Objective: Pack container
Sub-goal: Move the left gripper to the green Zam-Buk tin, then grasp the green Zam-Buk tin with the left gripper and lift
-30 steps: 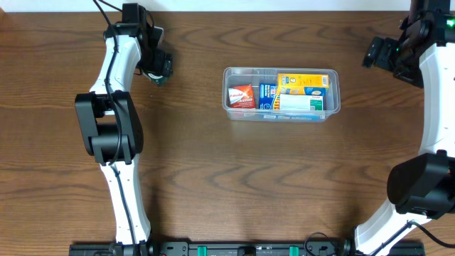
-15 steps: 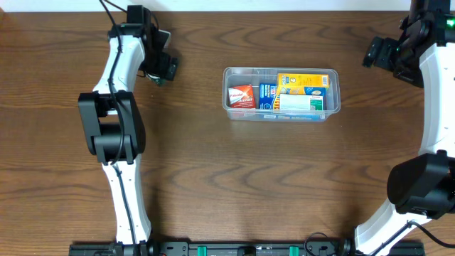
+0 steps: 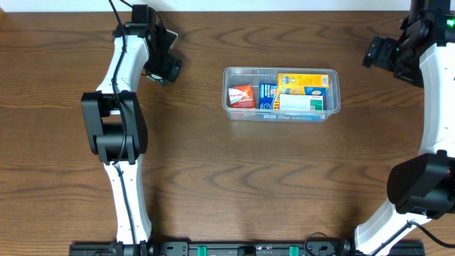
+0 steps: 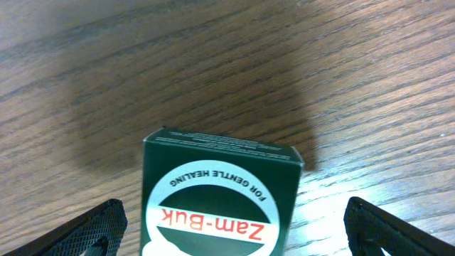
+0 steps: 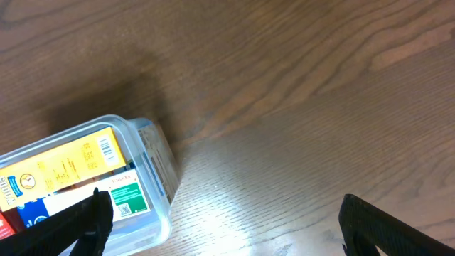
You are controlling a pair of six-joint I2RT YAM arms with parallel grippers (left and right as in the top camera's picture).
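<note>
The clear plastic container (image 3: 282,70) sits on the table right of centre; it holds a red box (image 3: 242,97), a blue box (image 3: 267,98), a yellow box (image 3: 303,83) and a white-and-green box (image 3: 298,104). Its right end shows in the right wrist view (image 5: 158,167). My left gripper (image 3: 167,69) is open at the far left, left of the container. A dark green Zam-Buk box (image 4: 217,195) lies between its spread fingers, and neither finger touches it (image 4: 231,235). My right gripper (image 3: 382,53) is open and empty, off the container's right end (image 5: 227,235).
The table is dark wood-grain (image 3: 234,178). Its far edge runs just behind both grippers. The arm bases stand at the front left and front right.
My left gripper has moved a little to the right. The right arm and the container have not moved.
</note>
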